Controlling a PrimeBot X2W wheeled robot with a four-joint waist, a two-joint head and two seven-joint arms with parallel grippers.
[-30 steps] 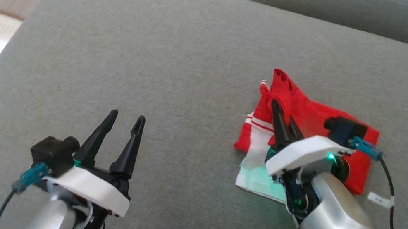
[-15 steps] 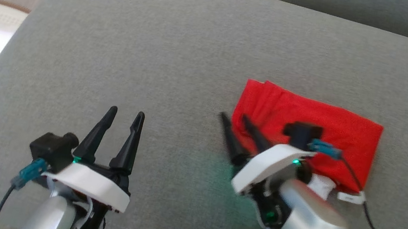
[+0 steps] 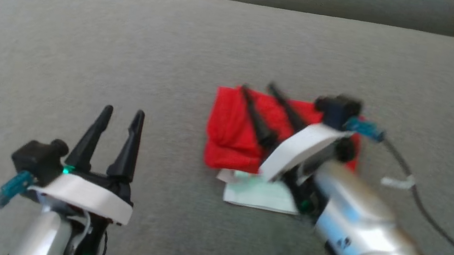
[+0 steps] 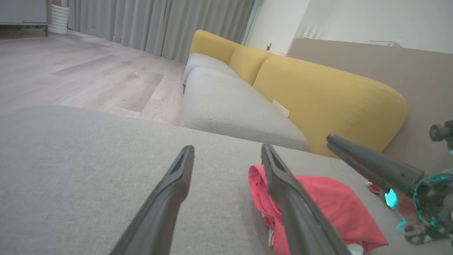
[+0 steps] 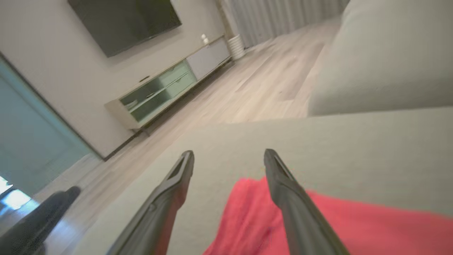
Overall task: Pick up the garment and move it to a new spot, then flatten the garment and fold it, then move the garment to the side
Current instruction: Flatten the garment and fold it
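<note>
R fingers (image 3: pixel 257 116) apart, over red garment (image 3: pixel 225 136).

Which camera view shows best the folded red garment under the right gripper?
The head view: it shows the red garment from above, nearly whole, with the right gripper over part of it. The left wrist view shows the garment side-on. The right wrist view shows a blurred near part.

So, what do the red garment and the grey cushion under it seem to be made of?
The red garment: soft matte cloth, probably a knit; it lies in limp folds and creases. The grey cushion: matte woven upholstery fabric, with a fine speckled weave and padded, rounded edges.
</note>
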